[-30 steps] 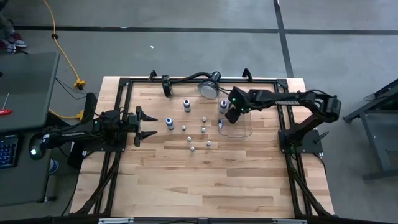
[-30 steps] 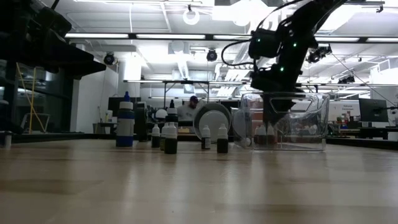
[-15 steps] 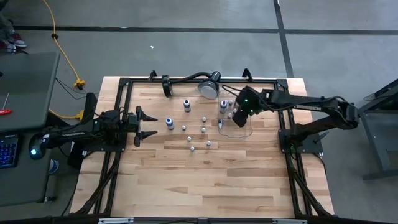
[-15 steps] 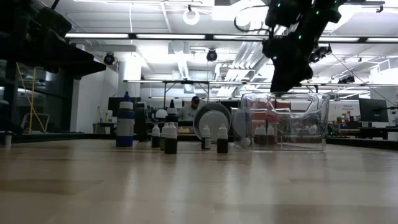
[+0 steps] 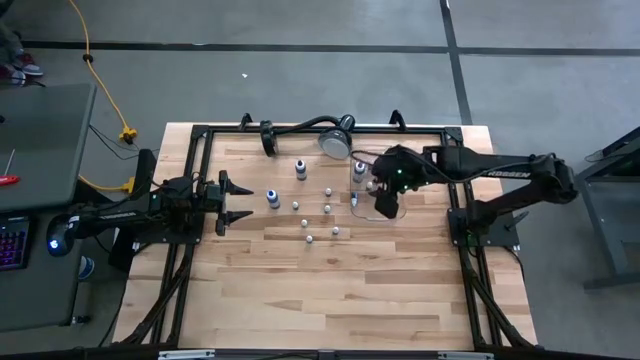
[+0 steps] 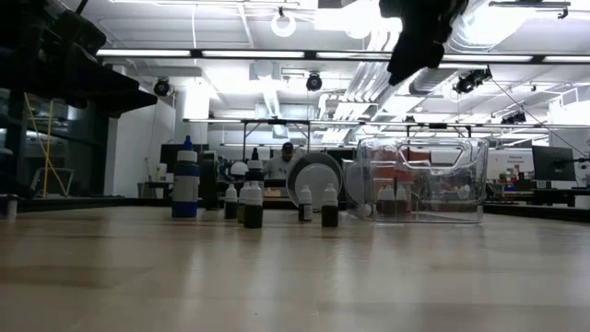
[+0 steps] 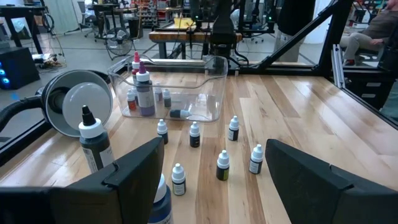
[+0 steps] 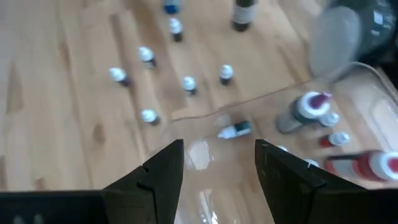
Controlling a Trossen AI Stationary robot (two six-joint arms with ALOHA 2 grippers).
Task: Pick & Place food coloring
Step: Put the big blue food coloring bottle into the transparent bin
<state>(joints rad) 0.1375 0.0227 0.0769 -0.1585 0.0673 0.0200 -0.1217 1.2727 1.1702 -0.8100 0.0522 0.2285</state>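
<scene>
Several small white-capped food coloring bottles (image 5: 327,208) stand upright on the wooden table between the arms, seen also in the left wrist view (image 7: 222,165). More bottles (image 7: 143,93) are in the clear plastic tray (image 5: 398,210), and one (image 8: 235,130) lies on its side on the tray's floor. My right gripper (image 8: 217,180) hangs high above the tray, slanting down, open with nothing between its fingers; in the low view it (image 6: 419,37) is at the top. My left gripper (image 5: 235,200) waits open at the table's left side.
A round silver lamp head (image 5: 336,140) on a black gooseneck stands at the far edge beside the tray. A taller blue bottle (image 6: 185,180) and a dark black-tipped bottle (image 7: 93,140) stand left of the small ones. A black frame (image 5: 200,135) rims the table.
My right gripper has risen out of the clear tray to well above its rim, drifted slightly toward the near edge and rolled, its fingers staying open. The bottles and the tray have not moved.
</scene>
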